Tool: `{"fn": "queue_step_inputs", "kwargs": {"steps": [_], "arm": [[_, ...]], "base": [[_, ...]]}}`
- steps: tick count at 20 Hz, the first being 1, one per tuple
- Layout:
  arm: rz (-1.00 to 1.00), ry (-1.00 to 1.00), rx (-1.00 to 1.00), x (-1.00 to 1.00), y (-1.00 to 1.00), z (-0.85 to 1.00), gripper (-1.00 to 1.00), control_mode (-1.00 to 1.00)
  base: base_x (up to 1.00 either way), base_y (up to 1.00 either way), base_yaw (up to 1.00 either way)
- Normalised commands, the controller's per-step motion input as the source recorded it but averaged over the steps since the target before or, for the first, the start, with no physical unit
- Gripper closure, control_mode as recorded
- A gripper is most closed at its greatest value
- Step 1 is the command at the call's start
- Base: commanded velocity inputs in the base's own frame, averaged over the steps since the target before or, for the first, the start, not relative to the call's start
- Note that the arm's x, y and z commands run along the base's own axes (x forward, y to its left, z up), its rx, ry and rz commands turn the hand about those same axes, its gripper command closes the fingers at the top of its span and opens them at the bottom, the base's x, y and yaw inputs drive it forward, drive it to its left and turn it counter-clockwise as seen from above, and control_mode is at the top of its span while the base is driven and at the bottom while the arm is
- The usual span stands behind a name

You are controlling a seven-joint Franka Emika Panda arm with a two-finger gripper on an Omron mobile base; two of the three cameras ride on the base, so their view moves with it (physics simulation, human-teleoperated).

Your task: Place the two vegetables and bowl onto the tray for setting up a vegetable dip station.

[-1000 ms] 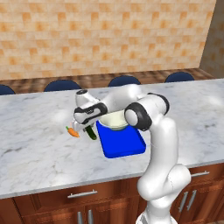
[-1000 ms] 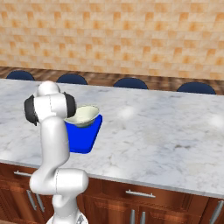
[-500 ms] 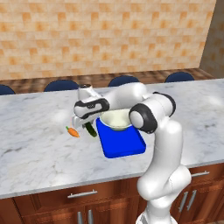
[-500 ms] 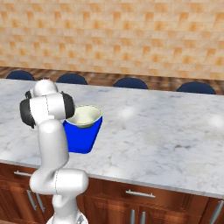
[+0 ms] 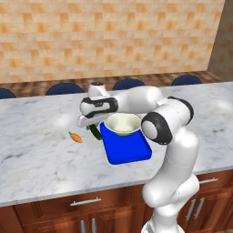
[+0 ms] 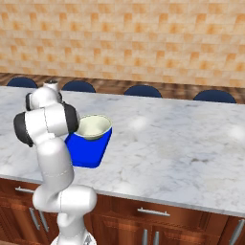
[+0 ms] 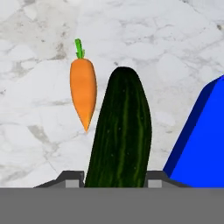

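Note:
The dark green cucumber (image 7: 122, 131) runs up between my gripper's (image 7: 114, 183) two finger tips, which press on its sides. From the left base view, the gripper (image 5: 89, 121) is low over the cucumber (image 5: 95, 132), just off the tray's left edge. The small orange carrot (image 7: 82, 89) lies on the marble beside the cucumber, and further left in the left base view (image 5: 76, 137). The cream bowl (image 5: 122, 124) sits on the far end of the blue tray (image 5: 129, 152). In the right base view, my arm hides the hand; the bowl (image 6: 94, 127) and tray (image 6: 86, 150) show.
The tray's blue rim (image 7: 201, 144) stands close to the right of the cucumber. Dark blue stool tops (image 5: 129, 83) line the counter's far side under a brick wall. Bare marble (image 5: 41, 150) spreads left of the carrot, and wooden drawers (image 5: 86, 202) run below the front edge.
My elbow has swung right and the hand has risen and moved right, lifting the cucumber in its jaws. Carrot, bowl and tray have stayed put.

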Motion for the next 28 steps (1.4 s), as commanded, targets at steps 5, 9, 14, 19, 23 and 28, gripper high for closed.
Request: {"fn": "queue_step_inputs", "kwargs": {"steps": [5,9,14,19,23,28], "arm": [[0.05,0.00,0.09,-0.39,-0.19,0.27,1.00,-1.00],[0.14,0.00,0.07,-0.44,-0.21,0.23,1.00,-1.00],[0.20,-0.03,0.01,-0.42,-0.23,0.21,1.00,-1.00],[0.25,-0.04,0.00,-0.34,-0.26,0.19,1.00,-1.00],[0.27,-0.12,0.00,-0.36,-0.26,0.12,1.00,-1.00],[0.28,-0.14,0.00,-0.37,-0.24,0.04,1.00,-1.00]], "base": [[0.00,0.00,0.00],[0.00,0.00,0.00],[0.00,0.00,0.00],[0.00,0.00,0.00],[0.00,0.00,0.00],[0.00,0.00,0.00]]}}
